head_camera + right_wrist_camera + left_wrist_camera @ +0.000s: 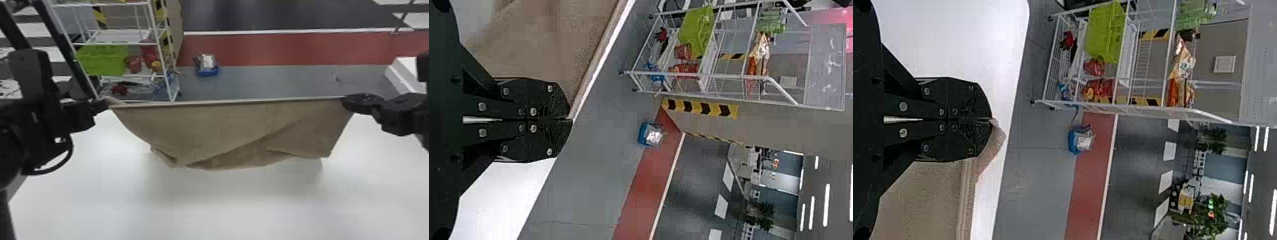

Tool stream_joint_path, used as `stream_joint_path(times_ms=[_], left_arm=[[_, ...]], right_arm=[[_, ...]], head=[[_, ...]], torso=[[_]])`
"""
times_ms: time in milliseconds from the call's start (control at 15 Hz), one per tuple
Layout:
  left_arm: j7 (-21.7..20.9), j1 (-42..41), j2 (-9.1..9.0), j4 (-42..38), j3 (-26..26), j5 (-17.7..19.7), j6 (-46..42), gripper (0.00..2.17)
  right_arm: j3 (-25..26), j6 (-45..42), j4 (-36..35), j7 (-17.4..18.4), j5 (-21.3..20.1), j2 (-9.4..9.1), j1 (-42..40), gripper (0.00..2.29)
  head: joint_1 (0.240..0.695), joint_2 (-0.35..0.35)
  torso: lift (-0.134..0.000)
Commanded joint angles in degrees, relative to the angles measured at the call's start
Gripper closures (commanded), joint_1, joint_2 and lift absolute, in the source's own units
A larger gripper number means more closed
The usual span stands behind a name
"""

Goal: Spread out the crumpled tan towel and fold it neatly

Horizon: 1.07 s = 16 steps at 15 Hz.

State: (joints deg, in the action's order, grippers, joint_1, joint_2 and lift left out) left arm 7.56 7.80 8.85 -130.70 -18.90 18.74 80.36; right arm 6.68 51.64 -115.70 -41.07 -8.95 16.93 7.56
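Plainly, the towel is pinched twice.
Left gripper closes on its ten-o'clock corner, right gripper on its two-o'clock; six-o'clock folds look hard to trace.

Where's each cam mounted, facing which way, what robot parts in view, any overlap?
Head view: on the head, facing forward and down at the tan towel over the white table; left gripper and right gripper, with their arms.
Left wrist view: on the left wrist, facing out past its gripper, shut on a towel corner, toward the rack.
Right wrist view: on the right wrist, past its gripper, shut on the towel's edge, toward the same rack.
Both wrist views share the green basket.
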Motion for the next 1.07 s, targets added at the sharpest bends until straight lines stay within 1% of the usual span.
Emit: stream_joint_path(times_ms=[0,67,200,267,400,467,533,667,733,867,933,1000], left_arm=[[1.6,4.9,-0.59,6.1,3.9,0.2,-2.0,1.79],[2.6,6.6,-0.67,8.8,5.7,0.2,-4.5,1.79],[3.1,11.1,-1.38,14.3,8.8,-0.2,-7.5,1.79],[3.5,13.1,-1.73,15.8,9.5,-0.2,-7.5,1.79],[3.9,15.8,-1.73,16.2,9.5,0.3,-7.5,1.79],[3.9,16.1,-1.64,16.0,9.3,0.9,-7.5,1.79],[4.0,16.1,-1.64,15.2,8.8,1.8,-7.5,1.79],[4.0,13.1,-1.2,11.2,4.8,5.5,-7.5,1.79],[4.0,10.7,-1.02,8.7,2.7,7.2,-7.3,1.79],[3.9,5.4,-0.85,4.6,-0.8,9.1,-7.3,1.79],[3.8,1.6,-1.02,2.1,-3.0,10.5,-7.6,1.79],[3.2,-0.8,-1.11,1.1,-4.9,11.6,-8.0,1.79]], right_arm=[[-3.3,-0.4,4.5,1.0,0.1,-1.19,5.7,1.29],[-4.0,-0.5,6.0,1.1,0.1,-1.99,7.6,1.29],[-5.0,-0.5,7.5,2.3,0.1,-3.04,12.1,1.29],[-5.2,0.2,7.5,2.8,0.1,-3.3,13.6,1.29],[-5.0,0.2,7.4,4.5,0.3,-3.48,15.2,1.29],[-4.7,0.2,7.3,6.0,1.5,-3.48,15.4,1.29],[-3.6,-0.2,7.2,7.0,3.0,-3.39,15.1,1.29],[0.2,-2.1,5.8,7.3,8.1,-3.3,12.3,1.29],[1.7,-2.5,4.5,7.1,9.2,-3.3,10.3,1.29],[3.1,-3.3,0.7,4.4,9.0,-2.6,5.4,1.29],[3.6,-3.7,-1.8,1.1,8.5,-1.99,1.3,1.29],[3.9,-6.3,-3.3,-1.2,8.3,-1.72,-2.2,1.29]], head=[[0.657,0.08],[0.63,0.085],[0.599,0.082],[0.584,0.077],[0.545,0.067],[0.515,0.059],[0.498,0.056],[0.476,0.048],[0.467,0.047],[0.475,0.052],[0.484,0.058],[0.496,0.065]], torso=[[-0.122],[-0.122],[-0.122],[-0.122],[-0.122],[-0.122],[-0.122],[-0.122],[-0.122],[-0.122],[-0.122],[-0.122]])
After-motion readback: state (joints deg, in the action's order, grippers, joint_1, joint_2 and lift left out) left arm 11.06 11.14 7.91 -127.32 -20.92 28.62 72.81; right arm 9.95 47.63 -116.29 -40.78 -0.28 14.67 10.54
